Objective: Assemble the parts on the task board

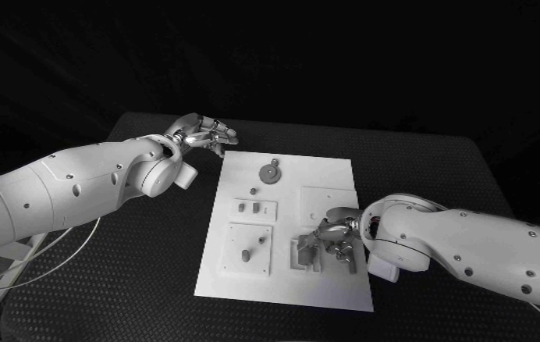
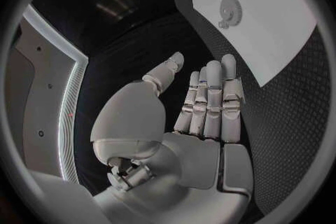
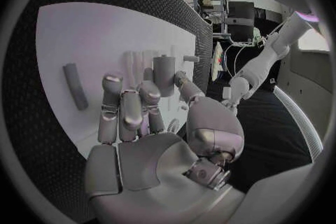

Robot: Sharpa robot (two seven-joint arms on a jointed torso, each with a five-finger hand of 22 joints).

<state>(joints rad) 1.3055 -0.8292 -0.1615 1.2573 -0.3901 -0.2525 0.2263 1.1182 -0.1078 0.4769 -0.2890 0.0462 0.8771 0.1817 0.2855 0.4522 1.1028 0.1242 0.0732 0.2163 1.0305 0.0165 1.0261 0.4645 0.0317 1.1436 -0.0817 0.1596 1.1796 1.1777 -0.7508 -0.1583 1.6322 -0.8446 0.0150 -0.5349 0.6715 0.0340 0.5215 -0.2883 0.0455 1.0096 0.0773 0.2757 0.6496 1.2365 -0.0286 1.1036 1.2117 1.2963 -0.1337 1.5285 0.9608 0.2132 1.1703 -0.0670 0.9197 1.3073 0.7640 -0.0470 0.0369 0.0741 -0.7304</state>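
On task board (image 1: 326,166): gear part (image 1: 270,172), stem toward far edge.

White task board (image 1: 326,172) flat on the middle of the black table, small grey parts on it, a round gear (image 1: 270,172) near its far end, a short peg (image 1: 246,255) near its close end

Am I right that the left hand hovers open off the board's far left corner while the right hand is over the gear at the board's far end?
Not quite. The right hand is over the near right of the task board, as the head view shows; the gear lies at the far end. The left hand is as you say.
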